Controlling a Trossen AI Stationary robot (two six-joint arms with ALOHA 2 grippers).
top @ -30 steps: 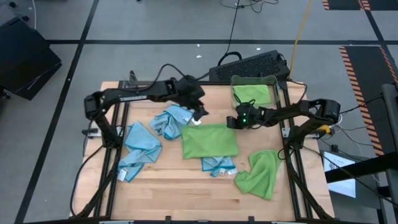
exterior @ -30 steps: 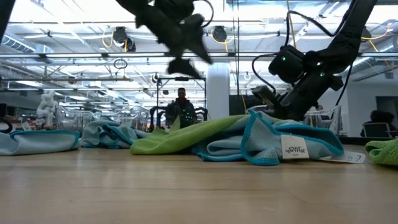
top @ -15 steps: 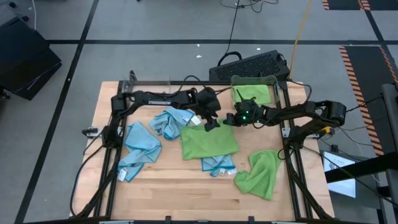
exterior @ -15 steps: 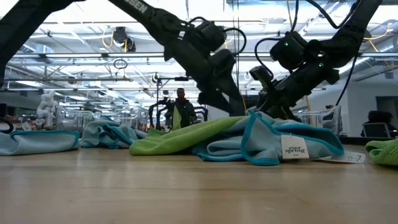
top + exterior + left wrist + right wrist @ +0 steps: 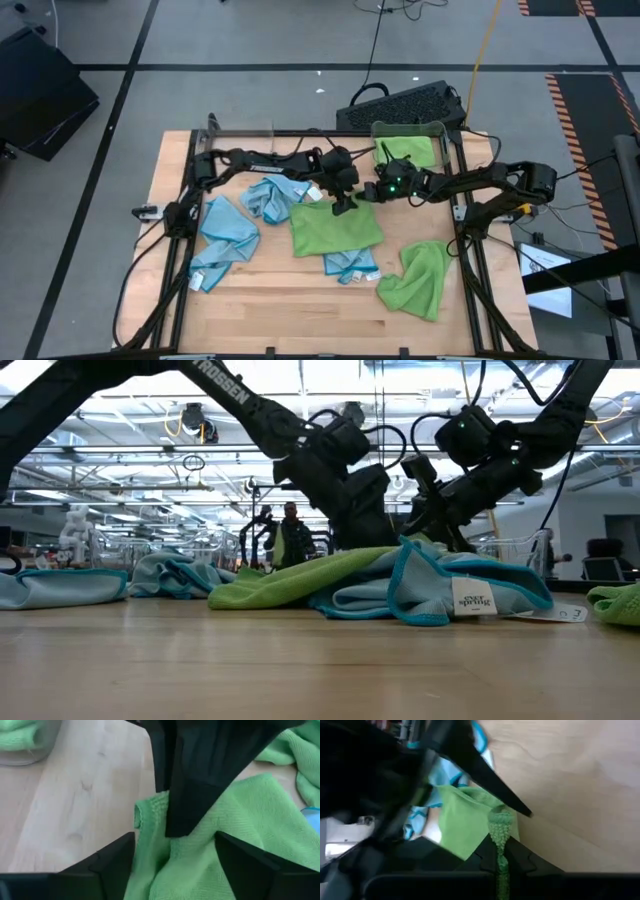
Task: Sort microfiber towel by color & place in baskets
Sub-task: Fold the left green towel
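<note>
— High view: where were the grippers?
— Left gripper [image 5: 344, 207], fingers spread, pressed down on the flat green towel [image 5: 338, 228] at mid-table. Right gripper [image 5: 366, 196] pinched that towel's far edge.
— Baskets?
— One basket [image 5: 408, 146] sat at the far right, holding a green towel.

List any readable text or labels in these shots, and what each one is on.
"TROSSEN": white letters on the left arm, low view; the first letters are partly cut off.
"ever spring": white tag sewn on the blue towel in front, low view; the smaller print below it is too small to read.
High view: white tags on the blue towels are too small to read.
Wrist views: no text.
</note>
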